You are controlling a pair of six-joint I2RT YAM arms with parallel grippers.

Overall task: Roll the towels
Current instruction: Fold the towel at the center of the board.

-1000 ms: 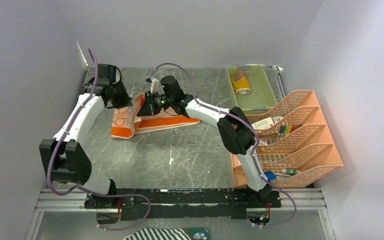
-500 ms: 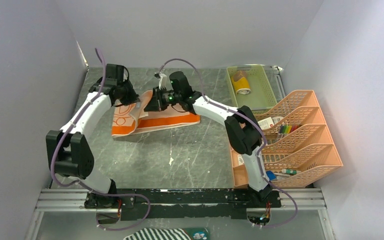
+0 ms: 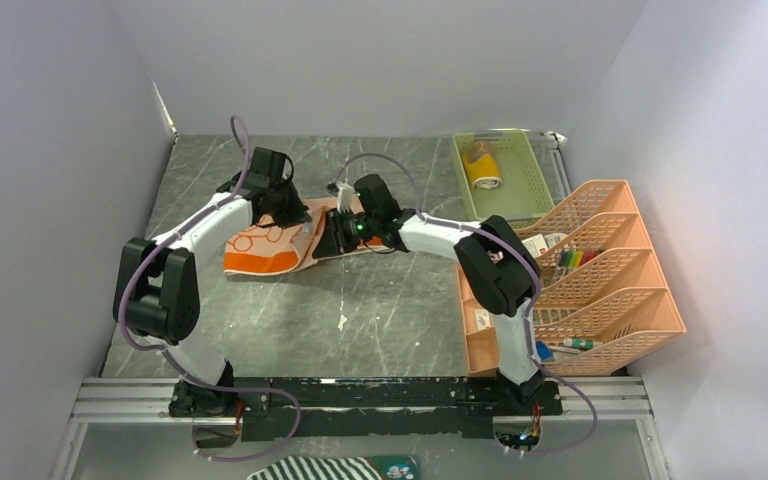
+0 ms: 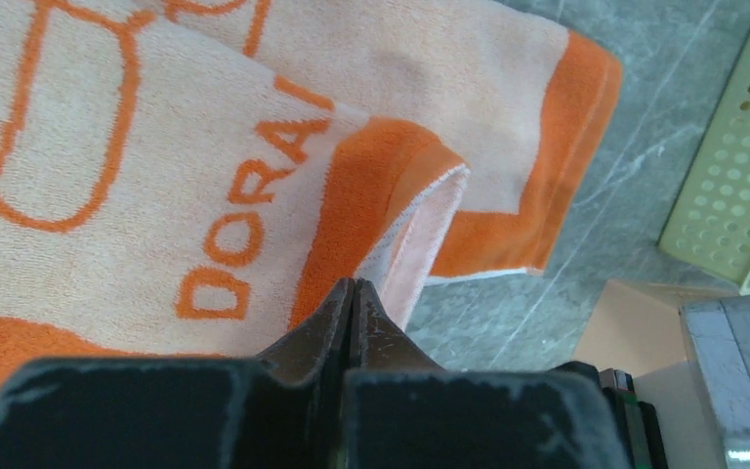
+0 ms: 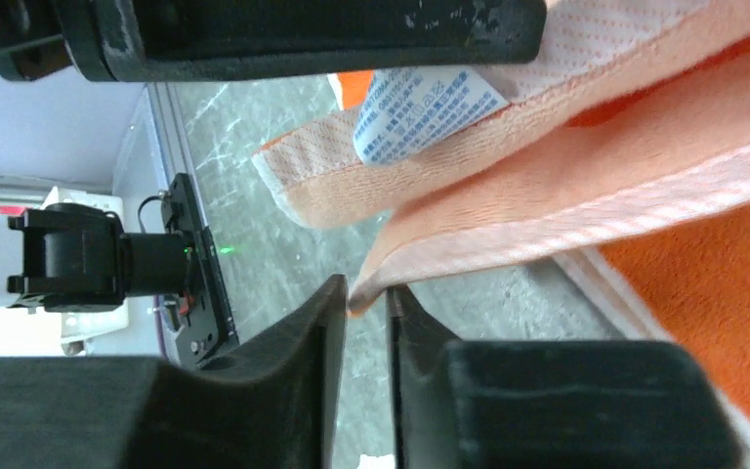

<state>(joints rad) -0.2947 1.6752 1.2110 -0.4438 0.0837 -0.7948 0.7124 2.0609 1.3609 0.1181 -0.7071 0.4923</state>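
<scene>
The cream towel (image 3: 265, 247) with orange border and cat outline lies at the back left of the table, its left part folded over to the right. In the left wrist view its cream underside with orange lettering (image 4: 107, 195) shows. My left gripper (image 3: 288, 208) (image 4: 352, 285) is shut on the folded edge. My right gripper (image 3: 323, 237) (image 5: 366, 293) has its jaws a little apart, with a cream corner of the towel (image 5: 645, 147) just at its tips. A mustard-yellow towel (image 3: 483, 170) lies rolled in the green tray (image 3: 530, 185).
Stacked orange basket trays (image 3: 610, 300) with pens and small items stand along the right side. A black-and-white striped cloth (image 3: 330, 468) lies below the arms' base rail. White walls close in the table on three sides. A white care label (image 5: 425, 112) hangs from the towel.
Both grippers moved right and toward the near side, folding the towel's left part over itself. The right jaws, shut before, have parted slightly.
</scene>
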